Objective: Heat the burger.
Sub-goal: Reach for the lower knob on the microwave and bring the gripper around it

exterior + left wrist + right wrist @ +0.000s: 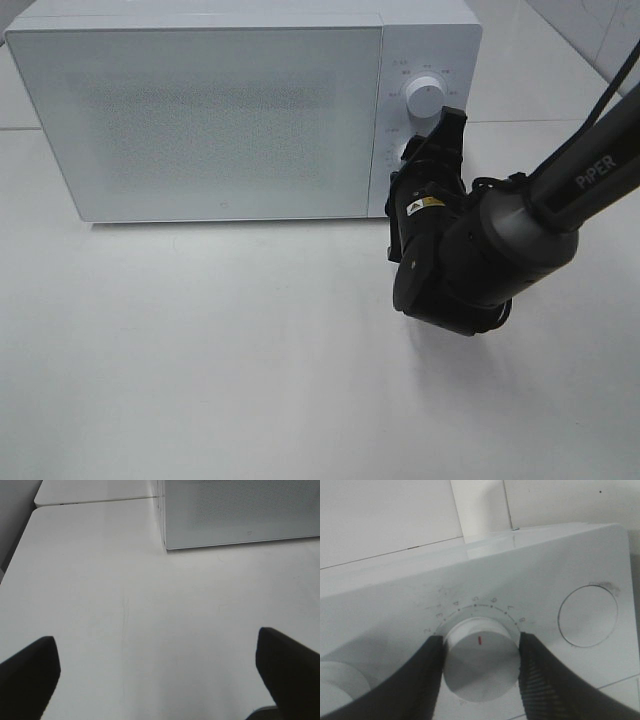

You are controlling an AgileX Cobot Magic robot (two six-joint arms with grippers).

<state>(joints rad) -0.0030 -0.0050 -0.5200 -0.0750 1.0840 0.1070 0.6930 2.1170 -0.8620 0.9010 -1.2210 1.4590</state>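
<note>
The burger is out of view. The white microwave (200,120) stands at the back of the table with its door shut. My right gripper (437,140) is at the microwave's control panel, below the upper dial (427,95). In the right wrist view my right gripper (481,645) is shut on the lower white dial (480,672), one finger touching each side. The dial's red mark points near 5 on the scale. My left gripper (157,680) is open and empty above the bare table, in front of the microwave's corner (240,515).
A round white button (587,616) sits beside the gripped dial, and the other dial (335,685) shows at the frame's edge. The right arm (560,190) reaches in over the table (200,350) from the right. A table seam (95,500) runs behind the microwave's corner.
</note>
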